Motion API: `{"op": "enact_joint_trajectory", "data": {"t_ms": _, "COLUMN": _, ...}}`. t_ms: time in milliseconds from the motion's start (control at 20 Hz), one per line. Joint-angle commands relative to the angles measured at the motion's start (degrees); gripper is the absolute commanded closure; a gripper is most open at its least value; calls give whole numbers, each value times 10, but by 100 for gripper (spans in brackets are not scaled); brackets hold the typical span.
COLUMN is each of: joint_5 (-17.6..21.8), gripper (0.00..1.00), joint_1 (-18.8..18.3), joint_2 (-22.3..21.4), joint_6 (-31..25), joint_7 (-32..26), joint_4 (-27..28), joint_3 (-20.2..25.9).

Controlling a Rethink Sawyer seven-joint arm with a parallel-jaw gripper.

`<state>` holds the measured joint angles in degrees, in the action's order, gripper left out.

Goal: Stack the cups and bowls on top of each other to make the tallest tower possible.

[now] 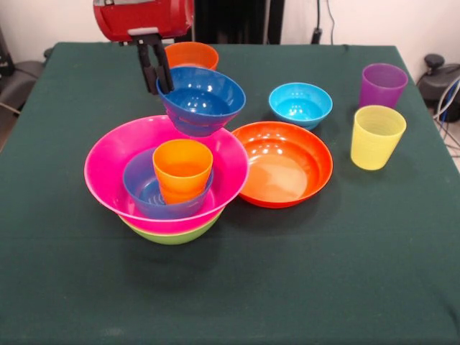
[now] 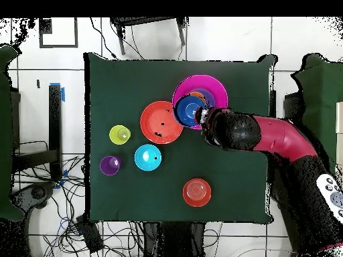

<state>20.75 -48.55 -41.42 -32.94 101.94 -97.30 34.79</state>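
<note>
My gripper [image 1: 162, 86] is shut on the far-left rim of a dark blue bowl [image 1: 203, 100] and holds it in the air, over the far edge of the tower. The tower is a large pink bowl [image 1: 108, 169] on a lime green bowl [image 1: 172, 233]. Inside the pink bowl sits a small blue bowl [image 1: 142, 188] with an orange cup [image 1: 182, 169] upright in it. In the overhead view the gripper [image 2: 201, 119] is at the dark blue bowl [image 2: 187, 110], over the pink bowl [image 2: 201, 86].
A shallow orange bowl [image 1: 284, 164] lies right of the tower. A cyan bowl [image 1: 300, 105], a purple cup [image 1: 382, 85] and a yellow cup [image 1: 377, 136] stand further right. A small orange bowl [image 1: 191, 55] sits behind the gripper.
</note>
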Motion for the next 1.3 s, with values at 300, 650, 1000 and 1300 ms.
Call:
{"op": "enact_joint_trajectory", "data": {"t_ms": 300, "joint_5": 20, "gripper": 100, "joint_1": 26, "joint_2": 50, "joint_6": -44, "joint_7": -30, "joint_4": 51, "joint_3": -10}}
{"op": "enact_joint_trajectory", "data": {"t_ms": 650, "joint_5": 20, "gripper": 100, "joint_1": 19, "joint_2": 44, "joint_6": -43, "joint_7": -34, "joint_4": 42, "joint_3": -6}}
{"op": "enact_joint_trajectory", "data": {"t_ms": 1000, "joint_5": 21, "gripper": 100, "joint_1": 16, "joint_2": 41, "joint_6": -37, "joint_7": -32, "joint_4": 32, "joint_3": -6}}
{"op": "enact_joint_trajectory", "data": {"t_ms": 1300, "joint_5": 22, "gripper": 100, "joint_1": 19, "joint_2": 43, "joint_6": -41, "joint_7": -31, "joint_4": 39, "joint_3": -7}}
